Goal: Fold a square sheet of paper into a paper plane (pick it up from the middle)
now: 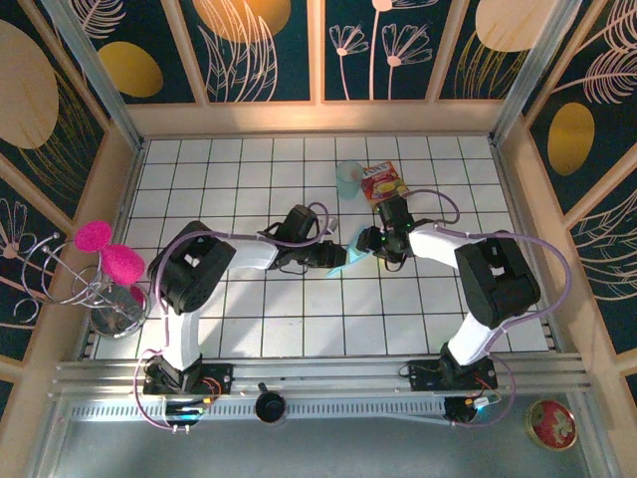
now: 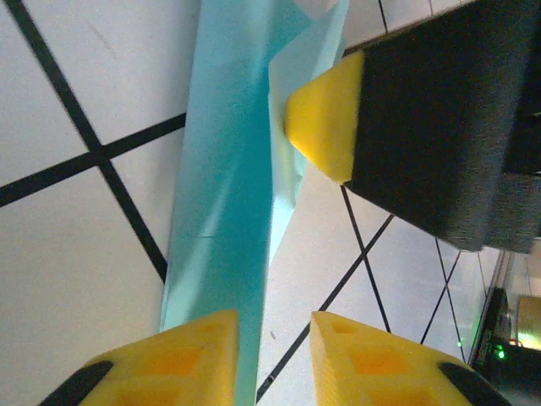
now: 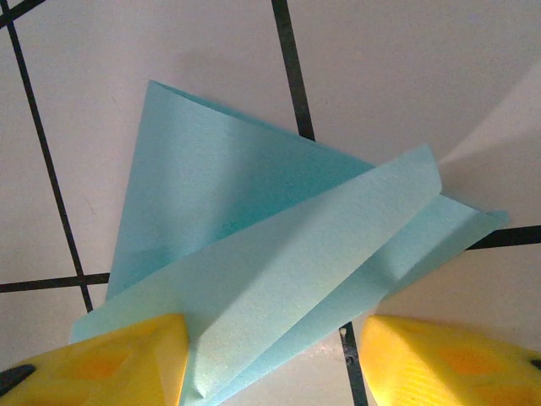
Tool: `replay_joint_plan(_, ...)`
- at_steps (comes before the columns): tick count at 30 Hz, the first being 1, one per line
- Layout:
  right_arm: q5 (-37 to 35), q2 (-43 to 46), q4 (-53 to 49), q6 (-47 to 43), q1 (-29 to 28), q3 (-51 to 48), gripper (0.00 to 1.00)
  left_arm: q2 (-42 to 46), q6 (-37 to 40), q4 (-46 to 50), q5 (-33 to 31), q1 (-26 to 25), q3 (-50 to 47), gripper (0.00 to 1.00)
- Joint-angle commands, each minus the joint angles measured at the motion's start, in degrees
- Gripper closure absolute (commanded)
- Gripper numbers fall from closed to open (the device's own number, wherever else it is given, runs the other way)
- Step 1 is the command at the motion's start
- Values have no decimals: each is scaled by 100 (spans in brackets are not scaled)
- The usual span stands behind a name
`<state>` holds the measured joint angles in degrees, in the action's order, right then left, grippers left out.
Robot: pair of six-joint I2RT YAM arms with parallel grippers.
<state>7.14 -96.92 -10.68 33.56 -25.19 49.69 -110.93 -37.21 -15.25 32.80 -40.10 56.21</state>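
Two jaw pairs, both parted. Left gripper [image 2: 275, 326]: narrow gap, thin light-teal folded paper plane [image 2: 224, 194] running through it along one finger, not pinched as far as I can see. Right gripper [image 3: 275, 326]: wider gap, plane lying under one finger, fingertip [image 2: 325, 123] touching fold from 2 o'clock. My read: arms face off to press creases. Plane sits at centre of white tiled table [image 1: 299, 319].
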Motion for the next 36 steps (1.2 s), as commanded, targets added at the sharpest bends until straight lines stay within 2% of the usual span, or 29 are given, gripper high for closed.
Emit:
replay_joint_plan(1,-178,-567,174,80,-65,-123,41,382,-49,-93,-424,23,-316,67)
replay_joint_plan(12,-98,-647,140,186,-65,-82,41,691,-128,-133,-662,-48,-652,57)
replay_joint_plan(18,-107,-684,120,214,-66,-72,41,706,81,148,-1016,-230,-431,56)
replay_joint_plan(36,-131,-780,83,283,-56,-51,43,223,403,789,-1292,-367,-147,56)
